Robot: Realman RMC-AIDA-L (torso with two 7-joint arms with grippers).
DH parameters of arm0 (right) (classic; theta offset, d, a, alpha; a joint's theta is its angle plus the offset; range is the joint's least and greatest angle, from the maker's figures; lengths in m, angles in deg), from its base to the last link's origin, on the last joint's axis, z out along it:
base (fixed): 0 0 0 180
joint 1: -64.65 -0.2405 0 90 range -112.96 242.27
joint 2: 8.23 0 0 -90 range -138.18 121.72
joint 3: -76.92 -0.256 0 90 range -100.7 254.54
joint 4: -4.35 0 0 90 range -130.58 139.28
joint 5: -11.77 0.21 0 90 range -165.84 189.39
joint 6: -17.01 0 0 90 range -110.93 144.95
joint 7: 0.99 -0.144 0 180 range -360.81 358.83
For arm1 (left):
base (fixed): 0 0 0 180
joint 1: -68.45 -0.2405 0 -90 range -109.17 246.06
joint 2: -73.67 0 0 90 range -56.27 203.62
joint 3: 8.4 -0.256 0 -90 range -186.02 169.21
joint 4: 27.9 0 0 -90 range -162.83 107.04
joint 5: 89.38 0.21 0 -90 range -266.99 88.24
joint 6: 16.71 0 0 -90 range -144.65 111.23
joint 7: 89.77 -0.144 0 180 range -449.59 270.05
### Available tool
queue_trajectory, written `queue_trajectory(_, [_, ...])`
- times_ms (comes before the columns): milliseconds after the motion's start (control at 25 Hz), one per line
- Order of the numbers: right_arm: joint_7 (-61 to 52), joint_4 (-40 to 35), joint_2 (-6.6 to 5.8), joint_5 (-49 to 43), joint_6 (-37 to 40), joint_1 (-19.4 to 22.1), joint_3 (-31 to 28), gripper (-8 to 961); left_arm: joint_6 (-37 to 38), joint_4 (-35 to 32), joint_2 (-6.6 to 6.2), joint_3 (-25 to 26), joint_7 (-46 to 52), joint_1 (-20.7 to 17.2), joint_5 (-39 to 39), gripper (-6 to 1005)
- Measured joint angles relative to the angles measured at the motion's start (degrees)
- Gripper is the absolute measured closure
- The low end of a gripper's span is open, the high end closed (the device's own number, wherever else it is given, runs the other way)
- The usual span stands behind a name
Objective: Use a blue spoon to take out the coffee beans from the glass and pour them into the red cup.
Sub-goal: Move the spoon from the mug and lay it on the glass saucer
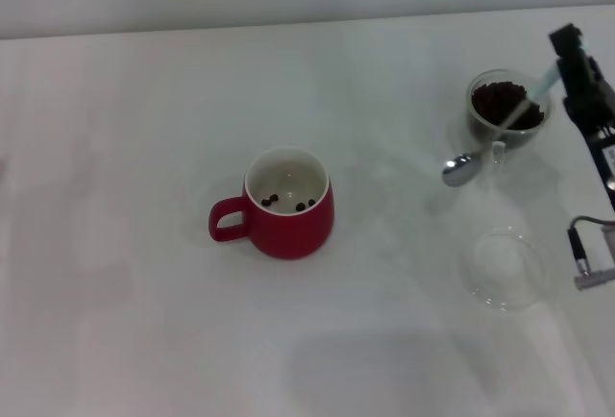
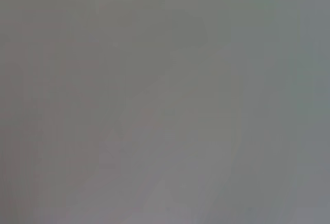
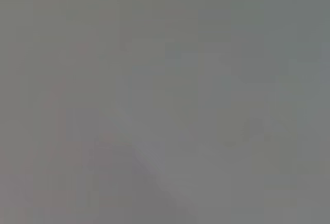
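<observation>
White worktop (image 1: pixel 144 148) fills the head view; both wrist views are flat grey, nothing readable in them.

Rounded deep-red mug (image 1: pixel 288 208), white inside, red loop handle at its 9 o'clock, sits near centre. Three or four dark beans lie on its bottom.

Flat clear round saucer (image 1: pixel 504 268) sits at roughly 4 o'clock from the mug, well apart.

Small clear glass cup (image 1: pixel 507 110) sits at 2 o'clock from the mug, at 12 o'clock from the saucer, with its clear side handle toward the saucer. It holds a heap of dark brown coffee beans (image 1: pixel 500 102).

Teaspoon with shiny metal bowl and pale light-blue handle (image 1: pixel 500 134) slants across the glass rim: bowl in the air above the worktop at the glass's 8 o'clock, handle rising toward 2 o'clock.

Right arm's black pincer (image 1: pixel 569 52) is at the handle's upper end, gripping it. Left pincer not in view.
</observation>
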Motion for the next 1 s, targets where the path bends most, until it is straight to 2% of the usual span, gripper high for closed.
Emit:
queue_trajectory(320, [0.4, -0.7, -0.07, 13.8, 3.6, 0.5, 11.2, 778, 0.0, 0.0, -0.09, 0.0, 0.1, 0.1, 0.0, 123])
queue_trajectory(560, [0.5, -1.7, -0.14, 20.5, 4.2, 1.8, 17.9, 777, 0.0, 0.0, -0.09, 0.0, 0.0, 0.1, -0.6, 123])
queue_trajectory(1000, [3.1, -2.4, -0.18, 21.7, 4.6, 3.8, 20.8, 777, 0.0, 0.0, -0.04, 0.0, 0.0, 0.6, -0.6, 123])
